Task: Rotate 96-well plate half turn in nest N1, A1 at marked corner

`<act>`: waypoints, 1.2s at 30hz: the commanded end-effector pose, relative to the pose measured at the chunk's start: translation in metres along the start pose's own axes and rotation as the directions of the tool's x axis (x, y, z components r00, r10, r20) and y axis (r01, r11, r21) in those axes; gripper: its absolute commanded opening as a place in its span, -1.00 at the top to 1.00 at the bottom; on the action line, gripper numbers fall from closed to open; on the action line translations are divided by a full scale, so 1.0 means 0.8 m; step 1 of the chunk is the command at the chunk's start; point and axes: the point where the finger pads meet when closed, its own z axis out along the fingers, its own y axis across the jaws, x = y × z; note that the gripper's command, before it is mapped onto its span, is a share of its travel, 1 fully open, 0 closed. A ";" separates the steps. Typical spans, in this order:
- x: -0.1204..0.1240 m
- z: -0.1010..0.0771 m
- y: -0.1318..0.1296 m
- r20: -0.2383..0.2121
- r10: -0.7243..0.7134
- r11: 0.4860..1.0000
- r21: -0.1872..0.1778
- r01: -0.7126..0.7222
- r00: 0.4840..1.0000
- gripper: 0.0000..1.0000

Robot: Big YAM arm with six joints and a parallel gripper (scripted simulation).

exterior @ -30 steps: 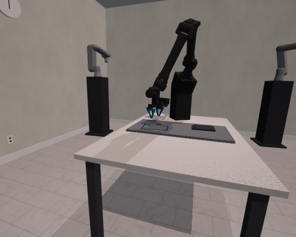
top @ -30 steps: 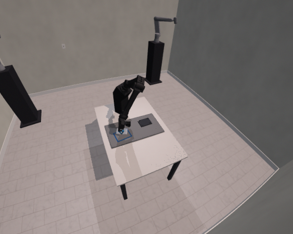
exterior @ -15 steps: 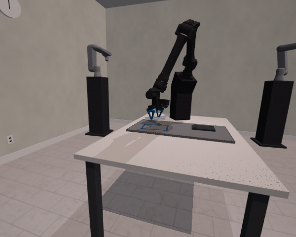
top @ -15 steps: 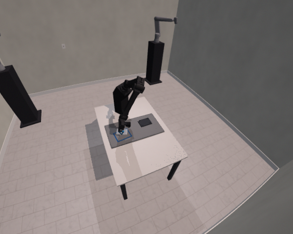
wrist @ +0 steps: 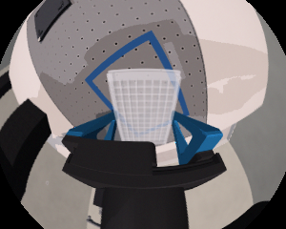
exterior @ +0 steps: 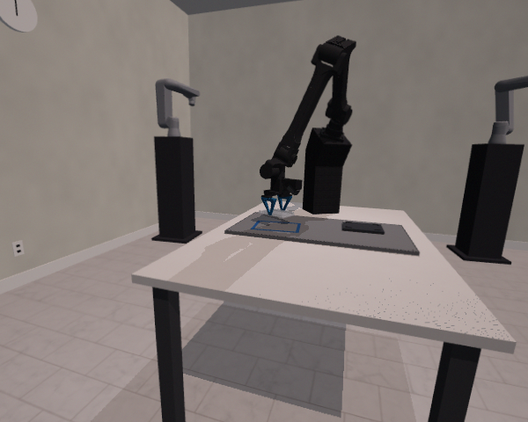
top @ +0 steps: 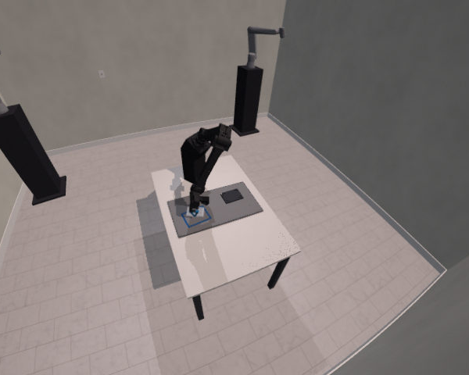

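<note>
My gripper (wrist: 144, 114) with blue fingers is shut on the clear 96-well plate (wrist: 146, 103) and holds it by its two long sides. The plate hangs a little above the blue taped outline B1 (wrist: 127, 67) on the grey deck. In the exterior view the gripper (exterior: 275, 205) and the plate (exterior: 282, 211) are above B1 (exterior: 275, 226), with a gap to the deck. In the top view the plate (top: 198, 214) is over B1 (top: 195, 218). The black nest N1 (top: 231, 196) stands empty on the right part of the deck, and it shows in the exterior view (exterior: 363, 227) and in the wrist view (wrist: 51, 14). I cannot make out the cut corner.
The grey deck (exterior: 321, 234) lies on a white table (exterior: 327, 281). The arm's black base column (exterior: 324, 174) stands behind the deck. Black pedestals with grey camera arms (exterior: 174, 181) stand on the floor around the table.
</note>
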 end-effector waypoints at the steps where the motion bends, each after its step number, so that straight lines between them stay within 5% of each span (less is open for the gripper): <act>1: -0.008 0.015 0.002 0.006 -0.008 1.000 -0.001 0.008 1.000 1.00; 36: -0.008 0.040 0.003 0.006 -0.007 1.000 -0.003 0.007 1.000 1.00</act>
